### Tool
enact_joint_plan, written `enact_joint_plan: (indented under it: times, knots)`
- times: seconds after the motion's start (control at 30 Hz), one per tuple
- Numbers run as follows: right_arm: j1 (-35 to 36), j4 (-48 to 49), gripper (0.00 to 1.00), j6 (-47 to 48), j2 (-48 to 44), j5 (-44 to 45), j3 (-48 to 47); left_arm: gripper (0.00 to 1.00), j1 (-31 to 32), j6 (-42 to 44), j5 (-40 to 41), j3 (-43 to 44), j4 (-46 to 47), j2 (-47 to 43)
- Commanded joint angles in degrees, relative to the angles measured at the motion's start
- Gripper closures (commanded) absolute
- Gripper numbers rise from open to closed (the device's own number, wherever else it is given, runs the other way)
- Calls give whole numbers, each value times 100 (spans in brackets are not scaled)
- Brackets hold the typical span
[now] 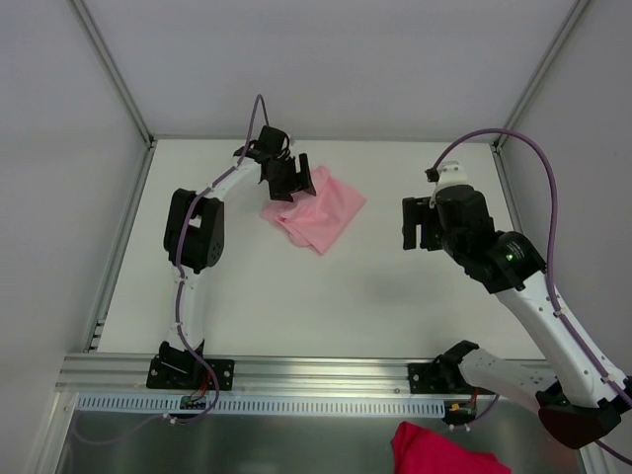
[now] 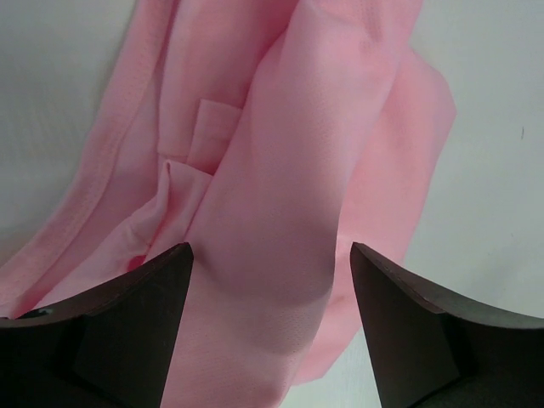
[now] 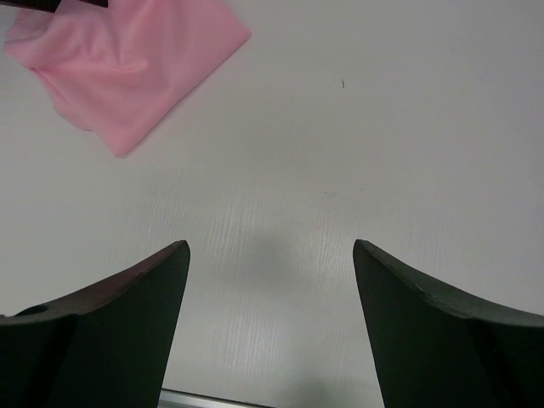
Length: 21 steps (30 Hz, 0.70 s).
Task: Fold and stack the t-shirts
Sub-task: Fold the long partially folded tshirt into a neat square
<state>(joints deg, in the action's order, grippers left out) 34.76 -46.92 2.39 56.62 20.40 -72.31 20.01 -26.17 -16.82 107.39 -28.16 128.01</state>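
t-shirt (image 1: pixel 326 212): found bunched near the far edge.
left gripper (image 2: pixel 272 255): spread wide over the t-shirt, nothing clamped.
right gripper (image 3: pixel 270 251): spread wide near the right edge, nothing held.

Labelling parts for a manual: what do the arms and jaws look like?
The left arm and right arm share white tubular links, black joint housings and looping purple cables. The left gripper and right gripper carry broad dark wedge-shaped jaws.

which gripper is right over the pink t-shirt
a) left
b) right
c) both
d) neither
a: the left gripper sits open directly above the t-shirt, with fabric filling the space between its fingers, while the right gripper is open over the table, apart from the cloth.
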Motion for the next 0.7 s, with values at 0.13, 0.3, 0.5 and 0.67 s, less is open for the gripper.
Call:
enact_joint_plan:
  times: [0.13, 0.3, 0.5, 0.67]
  knots:
    - [31, 297, 18, 121, -11, -115, 94, 38, -15, -195, -1174, -307, 522, -355]
    - [30, 393, 17, 112, 16, -151, 252, 100, -15, -213, -1219, -465, 514, -408]
    - [39, 473, 17, 33, -19, -265, 552, 100, -93, -195, -1385, -746, 654, -548]
    - [30, 482, 17, 112, -63, -353, 508, 100, -278, -274, -527, -957, 382, -680]
